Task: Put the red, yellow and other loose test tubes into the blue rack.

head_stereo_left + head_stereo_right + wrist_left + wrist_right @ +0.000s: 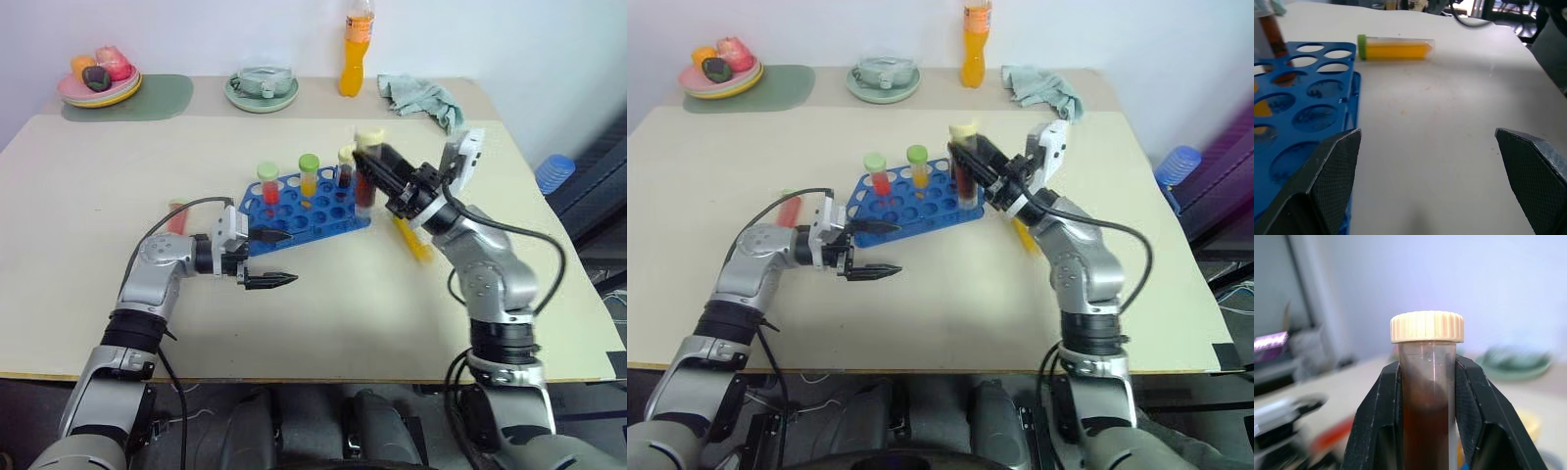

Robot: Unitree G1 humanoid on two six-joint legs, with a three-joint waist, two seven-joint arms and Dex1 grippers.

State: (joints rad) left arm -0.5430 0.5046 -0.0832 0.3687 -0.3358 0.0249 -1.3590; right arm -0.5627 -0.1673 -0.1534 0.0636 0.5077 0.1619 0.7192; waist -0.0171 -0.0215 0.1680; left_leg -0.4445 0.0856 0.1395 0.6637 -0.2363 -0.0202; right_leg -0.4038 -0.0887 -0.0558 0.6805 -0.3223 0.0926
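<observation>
Above the right end of the blue rack (pixel 306 204) we see a cream-capped tube of brown liquid (pixel 366 174), upright and clamped between the fingers of the right gripper (pixel 377 166). Three capped tubes already stand in the rack: a red one (pixel 269 184), an orange one (pixel 309 175) and a dark one (pixel 345 168). On the table (pixel 88 255), a yellow tube (pixel 412 238) lies right of the rack and a red tube (pixel 176 216) lies left of it. Beside the rack's near left corner, the left gripper (pixel 274 258) hovers with its fingers wide apart and nothing between them.
</observation>
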